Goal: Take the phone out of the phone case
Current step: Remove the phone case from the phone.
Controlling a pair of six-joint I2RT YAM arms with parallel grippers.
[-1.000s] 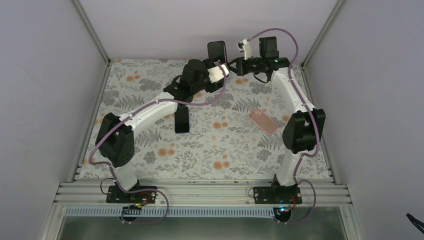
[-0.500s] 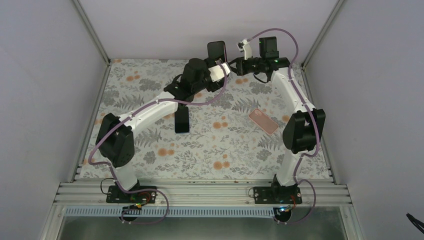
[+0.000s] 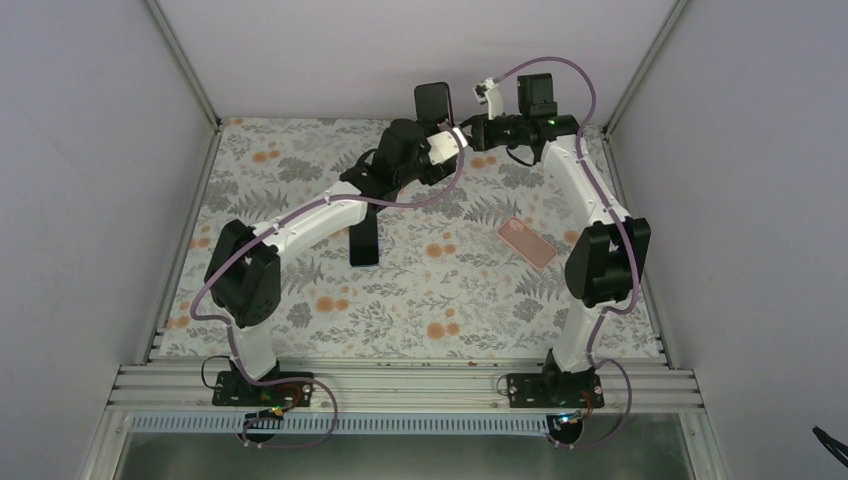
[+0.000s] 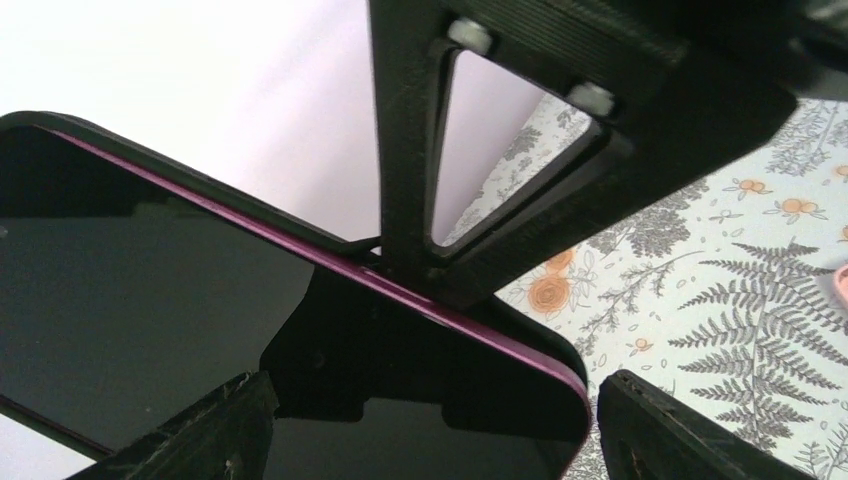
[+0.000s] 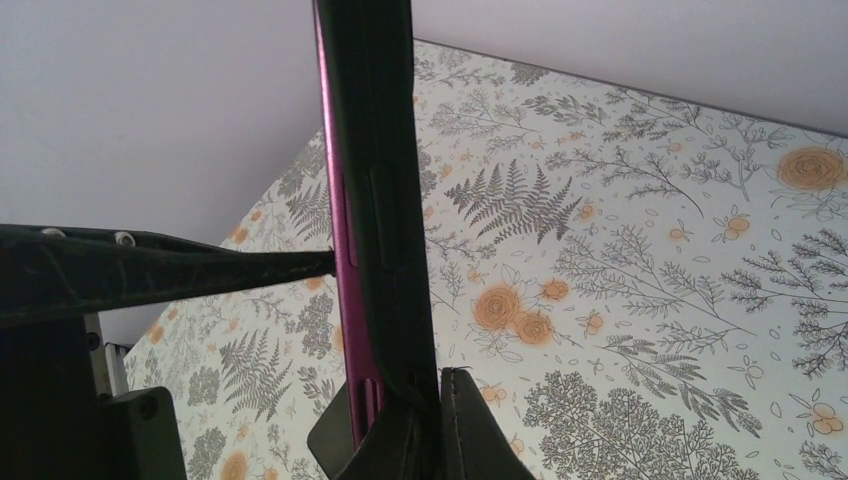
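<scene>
The phone [image 3: 433, 100] stands upright near the back wall, in its black phone case [image 5: 388, 150]. Its purple edge [image 5: 340, 200] shows beside the case. My right gripper [image 5: 440, 425] is shut on the case's rim from the side; from above I see it right of the phone [image 3: 460, 128]. My left gripper [image 4: 430, 445] is open, one fingertip on each side of the phone's dark screen [image 4: 130, 280] at a corner. One of its fingers [image 5: 150, 270] reaches the purple edge. From above, the left gripper [image 3: 438, 125] is just under the phone.
A black flat phone or case [image 3: 363, 238] lies on the floral table under the left forearm. A pink case [image 3: 527, 243] lies right of centre. The back wall stands close behind the held phone, and side walls enclose the table.
The left arm has moved right, bringing its open gripper closer around the phone. The right arm and the phone have stayed where they were.
</scene>
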